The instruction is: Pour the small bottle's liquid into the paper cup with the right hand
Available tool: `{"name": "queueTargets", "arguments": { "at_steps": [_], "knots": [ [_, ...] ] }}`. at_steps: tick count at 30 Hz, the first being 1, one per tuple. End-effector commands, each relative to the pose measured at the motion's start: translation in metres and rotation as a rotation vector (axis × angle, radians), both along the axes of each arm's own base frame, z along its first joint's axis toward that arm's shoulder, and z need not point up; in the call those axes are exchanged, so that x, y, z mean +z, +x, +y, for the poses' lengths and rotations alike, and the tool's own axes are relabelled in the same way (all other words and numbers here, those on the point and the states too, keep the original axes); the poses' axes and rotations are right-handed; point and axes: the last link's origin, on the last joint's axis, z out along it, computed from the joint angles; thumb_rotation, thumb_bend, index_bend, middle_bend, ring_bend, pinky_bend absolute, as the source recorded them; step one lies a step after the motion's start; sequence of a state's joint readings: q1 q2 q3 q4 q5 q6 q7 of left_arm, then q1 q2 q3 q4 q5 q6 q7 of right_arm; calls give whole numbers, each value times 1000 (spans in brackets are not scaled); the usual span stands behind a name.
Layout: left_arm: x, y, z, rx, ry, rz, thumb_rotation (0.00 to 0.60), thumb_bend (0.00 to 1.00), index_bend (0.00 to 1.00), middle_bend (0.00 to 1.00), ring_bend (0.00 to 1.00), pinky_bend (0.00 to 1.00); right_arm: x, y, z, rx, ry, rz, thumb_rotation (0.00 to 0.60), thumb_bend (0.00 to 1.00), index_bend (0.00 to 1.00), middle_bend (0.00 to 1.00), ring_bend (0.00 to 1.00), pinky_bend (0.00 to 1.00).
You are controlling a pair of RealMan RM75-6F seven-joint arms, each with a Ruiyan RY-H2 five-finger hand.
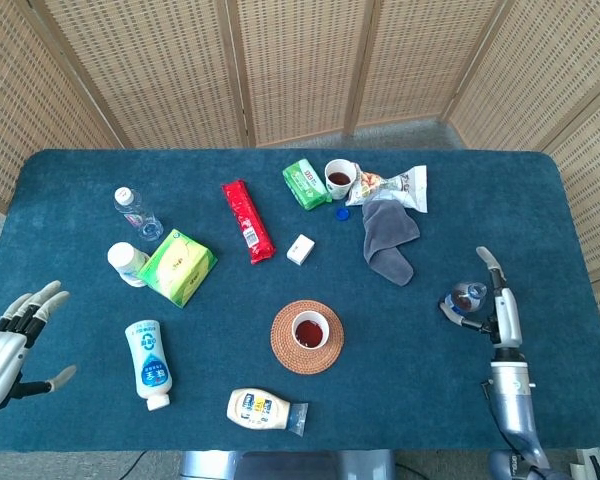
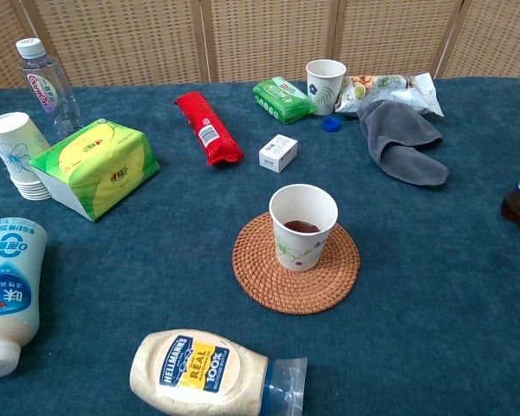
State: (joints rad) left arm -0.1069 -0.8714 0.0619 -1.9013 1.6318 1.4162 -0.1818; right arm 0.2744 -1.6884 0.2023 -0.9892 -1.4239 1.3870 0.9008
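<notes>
The fingers (image 1: 488, 262) of the right hand (image 1: 498, 305), at the right edge of the head view, are spread apart beside the small bottle (image 1: 467, 298). Whether any of them touch the bottle cannot be told, but the hand does not look wrapped around it. The bottle stands upright on the blue worktop (image 1: 540, 210). In the chest view only a sliver of it shows at the far right edge, with dark liquid at the bottom. Its cap appears to be off, and a small blue cap (image 1: 342, 212) lies near the top centre of the frame.

The paper cup (image 1: 310, 329) sits on a round woven coaster (image 1: 284, 353) in the lower centre of the head view, well apart from the bottle. It already holds some dark liquid.

The left hand (image 1: 2, 350), at the lower left edge, is open with its fingers splayed and holds nothing.

Judging by this layout, the pour may already be done, with the bottle set back down. If more pouring is needed, the right hand would have to close around the bottle, carry it left to the cup and tilt it over the rim.
</notes>
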Motion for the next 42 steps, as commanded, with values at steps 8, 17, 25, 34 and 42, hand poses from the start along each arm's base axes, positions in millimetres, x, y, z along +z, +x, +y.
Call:
{"name": "queueTargets", "arguments": {
  "at_steps": [8, 17, 25, 34, 42],
  "knots": [
    [2, -1, -2, -3, 5, -4, 600, 273, 0, 0, 0, 0, 33, 9, 27, 53, 39, 53, 600, 88, 0, 0, 0, 0],
    [1, -1, -4, -3, 6, 15, 600, 274, 0, 0, 0, 0, 62, 14, 49, 122, 29, 78, 600, 87, 0, 0, 0, 0],
    [-2, -1, -10, 21, 80, 85, 600, 273, 0, 0, 0, 0, 77, 6, 65, 112, -52, 366, 600, 0, 0, 0, 0, 0],
    [-6, 0, -18, 54, 114, 118, 600, 273, 0, 0, 0, 0, 83, -8, 73, 74, -44, 587, 600, 0, 0, 0, 0, 0],
    [-10, -6, -26, 105, 168, 173, 600, 273, 0, 0, 0, 0, 90, -16, 86, -13, -26, 792, 600, 0, 0, 0, 0, 0]
  ]
}}
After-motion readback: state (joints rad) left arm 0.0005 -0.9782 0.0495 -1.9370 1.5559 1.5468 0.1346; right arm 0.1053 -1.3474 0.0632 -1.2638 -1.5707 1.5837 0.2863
